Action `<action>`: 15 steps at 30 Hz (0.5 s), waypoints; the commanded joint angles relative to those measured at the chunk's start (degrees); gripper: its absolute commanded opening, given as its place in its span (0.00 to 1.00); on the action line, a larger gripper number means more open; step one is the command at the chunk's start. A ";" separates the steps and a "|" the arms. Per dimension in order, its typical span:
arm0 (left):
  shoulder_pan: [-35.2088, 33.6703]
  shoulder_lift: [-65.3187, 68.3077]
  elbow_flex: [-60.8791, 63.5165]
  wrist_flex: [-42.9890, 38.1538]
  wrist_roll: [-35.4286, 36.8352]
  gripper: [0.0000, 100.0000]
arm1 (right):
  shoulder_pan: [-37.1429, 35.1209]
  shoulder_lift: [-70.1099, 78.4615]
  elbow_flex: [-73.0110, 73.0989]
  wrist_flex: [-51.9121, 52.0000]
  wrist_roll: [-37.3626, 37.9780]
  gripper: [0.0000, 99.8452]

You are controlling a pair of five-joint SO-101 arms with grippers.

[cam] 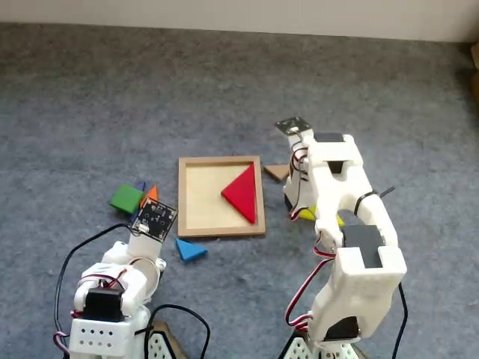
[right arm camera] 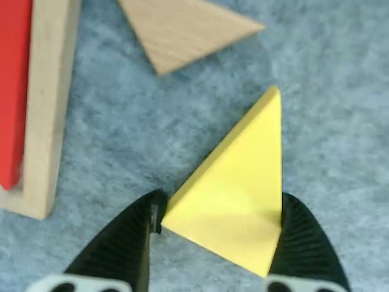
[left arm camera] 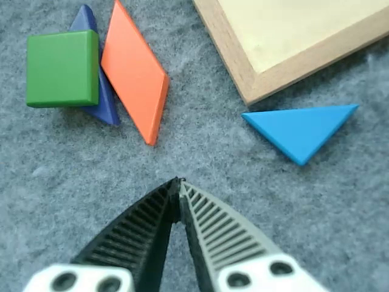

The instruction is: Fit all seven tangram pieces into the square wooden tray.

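From overhead I count seven pieces: five triangles, one square and one slanted four-sided piece. Only the red triangle [cam: 242, 194] lies in the tray [cam: 182, 198], on the side nearer the right arm, so six are still outside on the carpet [cam: 90, 97]. The green square [cam: 126, 199], orange slanted piece [cam: 150, 194] and dark blue triangle [cam: 140, 185] bunch together at the tray's left side. The light blue triangle [cam: 190, 250] sits near one corner and the wooden triangle [cam: 276, 172] just beside another.

On the left wrist camera, the left claw [left arm camera: 177, 188] is closed on nothing, over bare carpet.

On the right wrist camera, the right claw [right arm camera: 219, 213] grips the yellow triangle [right arm camera: 234, 194], just outside the tray's edge. I'd judge it goes in next.
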 commanded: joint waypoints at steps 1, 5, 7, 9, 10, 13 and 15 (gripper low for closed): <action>-0.22 -1.80 1.10 0.26 0.44 0.01 | 0.40 -5.32 -1.89 1.45 0.88 0.15; -0.22 -1.80 1.10 0.26 0.44 0.01 | -0.57 -12.09 -1.63 1.45 0.97 0.15; -0.22 -1.80 1.10 0.26 0.44 0.01 | -1.63 -14.37 -1.80 1.45 0.97 0.15; -0.22 -1.80 1.10 0.26 0.44 0.01 | -3.03 -15.43 -1.89 1.01 0.97 0.15; -0.22 -1.80 1.10 0.26 0.44 0.01 | -3.74 -15.60 -1.89 0.92 0.97 0.15; -0.22 -1.80 1.10 0.26 0.44 0.01 | -7.25 -15.78 -1.98 0.04 1.05 0.15; -0.22 -1.80 1.10 0.26 0.44 0.01 | -9.54 -15.78 -1.98 -2.68 1.05 0.15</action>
